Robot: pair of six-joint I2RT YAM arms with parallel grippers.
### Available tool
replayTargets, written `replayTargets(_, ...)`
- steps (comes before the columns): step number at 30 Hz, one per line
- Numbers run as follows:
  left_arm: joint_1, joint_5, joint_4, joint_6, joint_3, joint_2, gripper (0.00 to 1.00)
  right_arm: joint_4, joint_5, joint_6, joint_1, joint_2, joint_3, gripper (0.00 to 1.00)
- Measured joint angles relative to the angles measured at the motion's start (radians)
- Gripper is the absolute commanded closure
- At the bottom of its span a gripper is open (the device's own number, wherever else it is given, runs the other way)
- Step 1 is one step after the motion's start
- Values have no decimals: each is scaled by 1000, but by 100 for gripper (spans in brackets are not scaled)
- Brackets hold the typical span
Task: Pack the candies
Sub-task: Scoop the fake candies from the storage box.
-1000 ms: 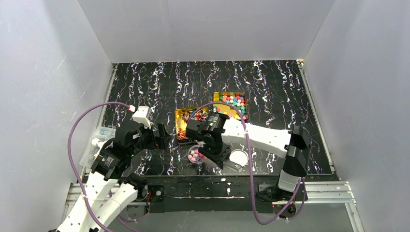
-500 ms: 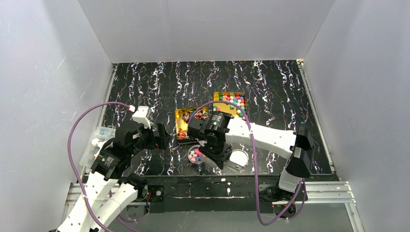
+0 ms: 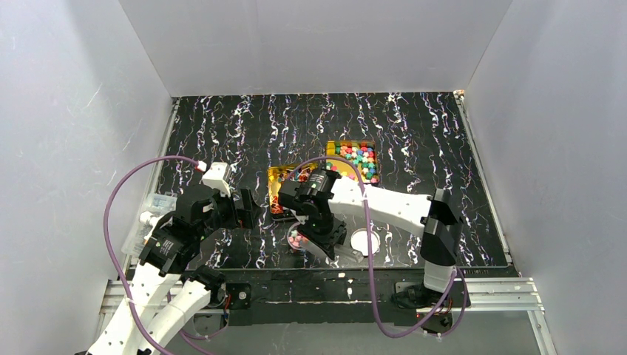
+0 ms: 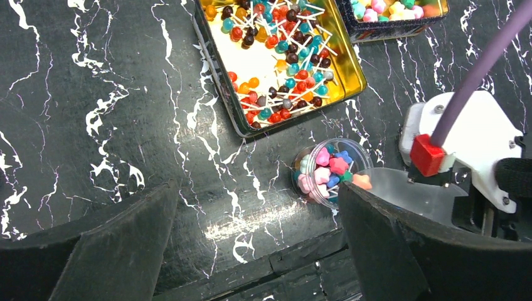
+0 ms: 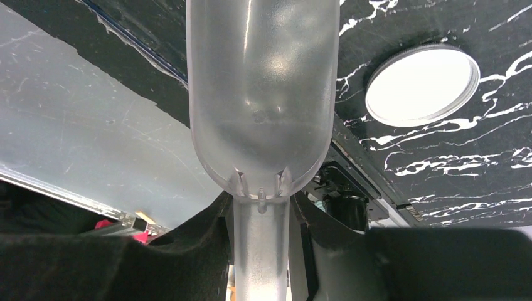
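Observation:
My right gripper (image 3: 324, 235) is shut on the handle of a clear plastic scoop (image 5: 260, 94), which it holds tilted at the rim of a small clear jar (image 4: 326, 172). The jar holds pink and blue star-shaped candies (image 4: 323, 169). One orange candy (image 4: 362, 182) sits at the scoop's lip (image 4: 408, 191). The jar also shows in the top view (image 3: 297, 240), partly under the right wrist. My left gripper (image 4: 251, 251) is open and empty, to the left of the jar above the table's front edge. It shows in the top view (image 3: 248, 209).
A gold tin of lollipops (image 4: 276, 56) lies behind the jar. A second tin of star-shaped candies (image 3: 355, 159) lies further back right. The round white lid (image 5: 421, 84) lies right of the jar. A clear plastic box (image 3: 148, 214) sits at the table's left edge.
My right arm has shifted left and the scoop has swung over the jar's rim. The left arm has not moved.

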Motion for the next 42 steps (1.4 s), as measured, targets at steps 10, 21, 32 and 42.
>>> replayTargets(10, 3, 2, 0, 0, 0, 0, 2, 4, -26, -21, -27, 34, 43, 99)
replayTargets(21, 3, 19, 0, 0, 0, 15, 2, 5, 97, -9, -68, -100, 30, 99)
replayTargets(32, 3, 40, 1, 1, 0, 55, 2, 3, 305, -75, -275, -161, 41, 99)
replayTargets(42, 3, 44, 1, 1, 0, 76, 2, 21, 476, -173, -406, -69, 92, 99)
